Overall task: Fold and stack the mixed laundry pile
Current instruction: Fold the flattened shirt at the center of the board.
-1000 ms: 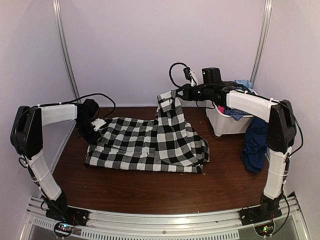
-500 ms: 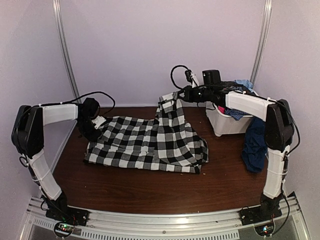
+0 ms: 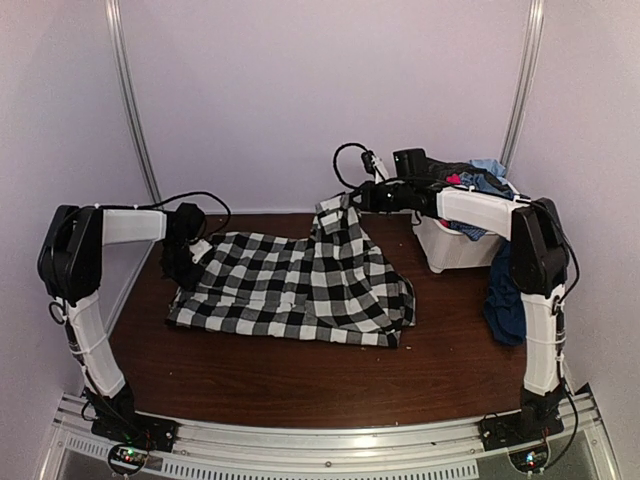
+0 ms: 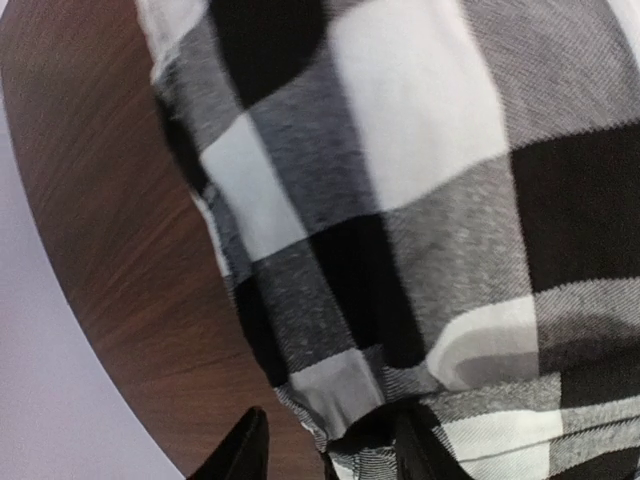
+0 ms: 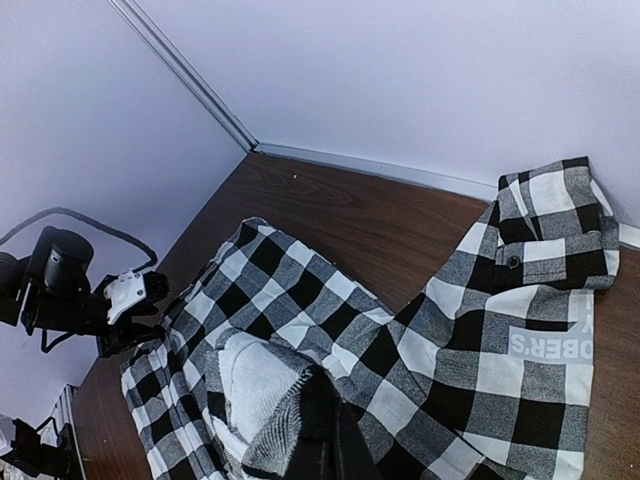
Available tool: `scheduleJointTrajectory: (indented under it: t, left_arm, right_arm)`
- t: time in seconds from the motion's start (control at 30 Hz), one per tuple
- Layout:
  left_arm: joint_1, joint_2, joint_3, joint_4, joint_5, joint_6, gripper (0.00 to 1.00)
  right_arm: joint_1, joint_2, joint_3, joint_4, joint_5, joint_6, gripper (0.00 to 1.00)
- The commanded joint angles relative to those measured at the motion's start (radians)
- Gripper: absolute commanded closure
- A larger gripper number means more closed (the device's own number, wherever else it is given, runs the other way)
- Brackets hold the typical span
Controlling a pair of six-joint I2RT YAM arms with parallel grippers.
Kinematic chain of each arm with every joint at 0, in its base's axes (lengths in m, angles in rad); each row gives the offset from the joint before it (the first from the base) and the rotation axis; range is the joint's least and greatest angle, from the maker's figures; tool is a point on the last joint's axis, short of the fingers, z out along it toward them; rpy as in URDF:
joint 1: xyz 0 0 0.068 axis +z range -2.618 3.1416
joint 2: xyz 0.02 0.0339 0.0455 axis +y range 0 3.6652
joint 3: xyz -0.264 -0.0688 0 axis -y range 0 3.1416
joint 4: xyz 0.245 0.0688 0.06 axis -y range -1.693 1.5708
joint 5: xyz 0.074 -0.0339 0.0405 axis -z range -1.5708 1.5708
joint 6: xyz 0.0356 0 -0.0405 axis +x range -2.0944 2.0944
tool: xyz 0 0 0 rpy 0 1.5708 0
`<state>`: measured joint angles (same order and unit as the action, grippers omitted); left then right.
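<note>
The black-and-white checked shirt (image 3: 300,285) lies spread on the brown table, its far right part lifted. My right gripper (image 3: 352,195) is shut on that raised edge, up near the back wall; in the right wrist view the fabric bunches at the gripper (image 5: 325,430) and white lettering (image 5: 545,345) shows on the shirt (image 5: 330,310). My left gripper (image 3: 188,258) sits low at the shirt's far left corner. In the left wrist view its jaws (image 4: 330,450) stand apart, with the hem of the shirt (image 4: 420,200) lying between them. The rest of the laundry pile fills the bin.
A white bin (image 3: 455,250) stands at the back right, holding light blue (image 3: 488,167) and pink (image 3: 455,180) garments. A long navy piece (image 3: 510,290) hangs over its right side by the right arm. Bare wood (image 3: 300,375) lies in front of the shirt.
The left gripper's jaws have parted at the shirt's left corner. The right gripper has lowered slightly, still holding the raised edge.
</note>
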<state>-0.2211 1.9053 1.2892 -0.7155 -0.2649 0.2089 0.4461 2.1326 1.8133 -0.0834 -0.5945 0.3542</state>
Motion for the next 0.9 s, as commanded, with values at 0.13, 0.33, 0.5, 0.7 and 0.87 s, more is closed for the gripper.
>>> scheduleJointTrajectory:
  t: [0.13, 0.33, 0.5, 0.7, 0.87]
  left_arm:
    - [0.012, -0.205, 0.019, 0.091, -0.036, -0.161, 0.26]
    - [0.025, -0.341, -0.040, 0.177, 0.195, -0.343, 0.12]
    - [0.026, -0.485, -0.290, 0.468, 0.563, -0.558, 0.13]
    - [-0.008, -0.603, -0.602, 0.962, 0.716, -0.825, 0.13]
    - [-0.073, -0.548, -0.671, 1.130, 0.738, -0.933, 0.12]
  right_arm:
    - [0.065, -0.009, -0.025, -0.009, -0.005, 0.021, 1.00]
    - [0.165, 0.022, -0.099, 0.032, 0.078, 0.109, 1.00]
    - [0.227, 0.041, -0.149, 0.172, 0.081, 0.215, 1.00]
    - [0.249, 0.073, -0.167, 0.367, 0.079, 0.392, 1.00]
    - [0.264, 0.119, -0.181, 0.571, 0.049, 0.576, 1.00]
